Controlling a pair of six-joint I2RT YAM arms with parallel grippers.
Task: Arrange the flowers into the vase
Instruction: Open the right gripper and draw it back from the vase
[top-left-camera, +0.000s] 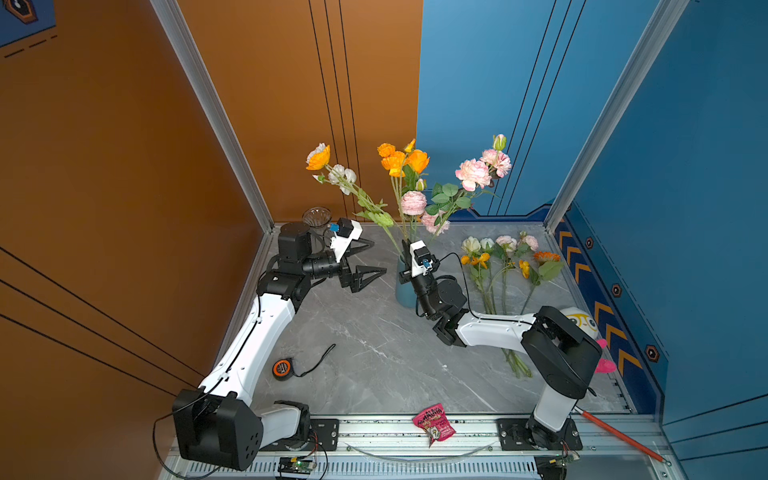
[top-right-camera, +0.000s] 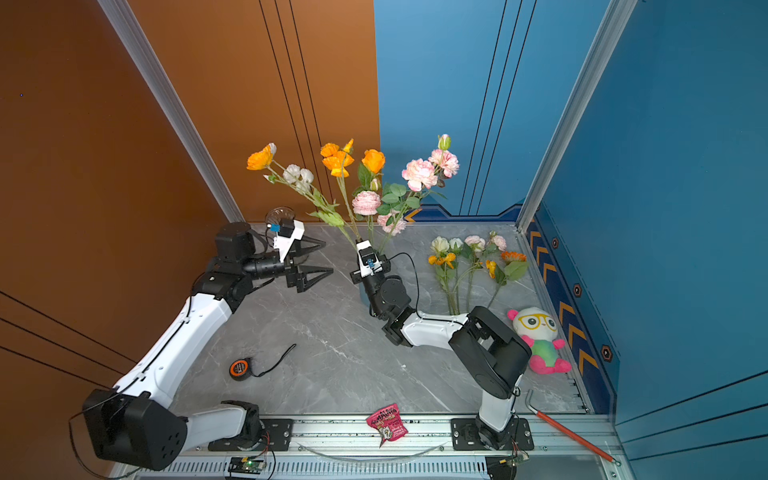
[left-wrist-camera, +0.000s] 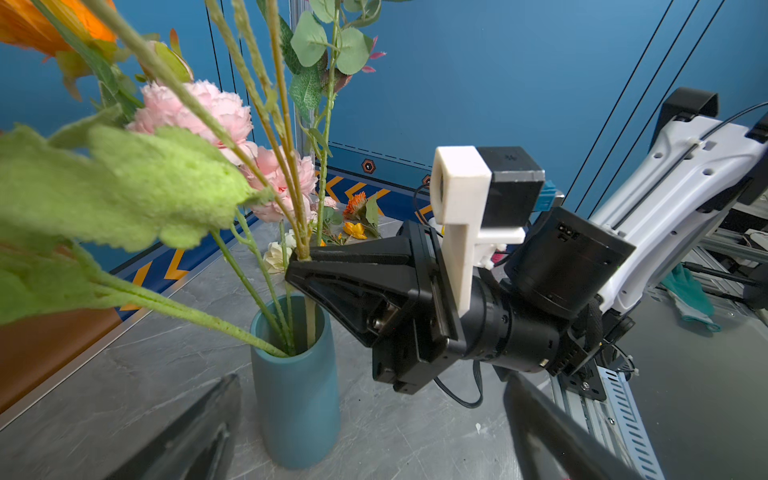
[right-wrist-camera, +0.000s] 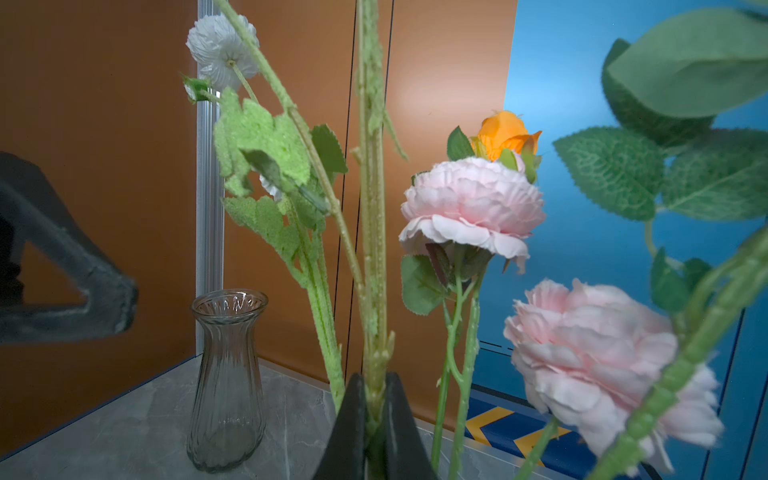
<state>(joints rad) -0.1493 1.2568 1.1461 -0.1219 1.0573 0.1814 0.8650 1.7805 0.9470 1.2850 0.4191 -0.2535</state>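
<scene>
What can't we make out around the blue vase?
- Blue vase: mostly hidden behind the right arm in both top views.
- Right gripper: cut off by the right wrist view's edge; its clamped stem runs out of frame.
- Loose flowers: stem ends hidden under the right arm.

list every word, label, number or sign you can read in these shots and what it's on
No text can be quoted from any view.
pink snack packet: bold print on the front, too blurred to read.
orange tape measure: round label on its face, too small to read.
blue wall trim: orange chevron marks and hexagon badges, signs only, no words or numbers.
</scene>
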